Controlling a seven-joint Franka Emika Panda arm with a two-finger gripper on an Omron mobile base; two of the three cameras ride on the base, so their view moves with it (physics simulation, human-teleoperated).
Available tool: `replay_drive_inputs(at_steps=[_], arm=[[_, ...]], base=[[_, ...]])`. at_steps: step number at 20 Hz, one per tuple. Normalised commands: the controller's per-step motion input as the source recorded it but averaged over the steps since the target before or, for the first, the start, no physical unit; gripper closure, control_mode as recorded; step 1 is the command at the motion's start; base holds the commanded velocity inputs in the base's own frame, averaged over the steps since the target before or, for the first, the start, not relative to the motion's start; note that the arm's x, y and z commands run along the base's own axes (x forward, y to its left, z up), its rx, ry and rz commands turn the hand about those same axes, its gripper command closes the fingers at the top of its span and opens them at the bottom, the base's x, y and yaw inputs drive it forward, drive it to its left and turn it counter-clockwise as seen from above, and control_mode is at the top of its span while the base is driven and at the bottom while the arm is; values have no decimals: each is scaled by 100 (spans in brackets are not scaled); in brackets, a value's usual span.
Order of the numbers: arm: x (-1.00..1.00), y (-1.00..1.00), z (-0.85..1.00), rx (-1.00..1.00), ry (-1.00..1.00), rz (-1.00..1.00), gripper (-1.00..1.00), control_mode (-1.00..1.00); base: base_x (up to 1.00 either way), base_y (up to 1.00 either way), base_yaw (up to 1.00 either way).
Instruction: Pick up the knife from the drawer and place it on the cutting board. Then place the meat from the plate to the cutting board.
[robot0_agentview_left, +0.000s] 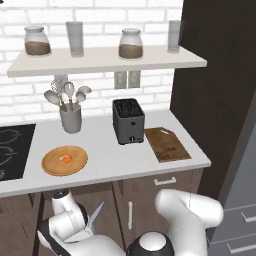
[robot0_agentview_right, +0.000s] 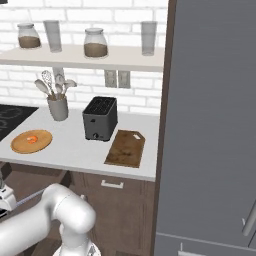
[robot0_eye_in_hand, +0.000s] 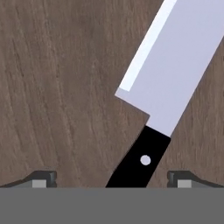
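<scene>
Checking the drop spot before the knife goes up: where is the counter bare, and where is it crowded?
The cutting board is bare on top. Bare counter lies between the plate and the toaster, along the front edge. It is tighter at the back, around the utensil holder and toaster.

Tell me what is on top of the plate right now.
The meat lies near the middle of the plate; nothing else is on it. The patch of plate under the meat is covered.
</scene>
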Motion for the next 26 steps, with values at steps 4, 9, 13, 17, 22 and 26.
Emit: replay_drive_inputs(at_steps=[4,9,13,17,22,26], arm=[[0,0,-26,0,4,0,-100,-100],[-1,0,-24,0,1,0,-100,-100],[-13,0,-7,0,1,0,-100,-100],[-7,0,0,0,0,0,100,-100],[-3,0,0,0,0,0,100,-100],[-2,0,-1,0,1,0,100,-100]], base=[[0,0,0],[0,0,0],[0,0,0],[0,0,0],[0,0,0],[0,0,0]])
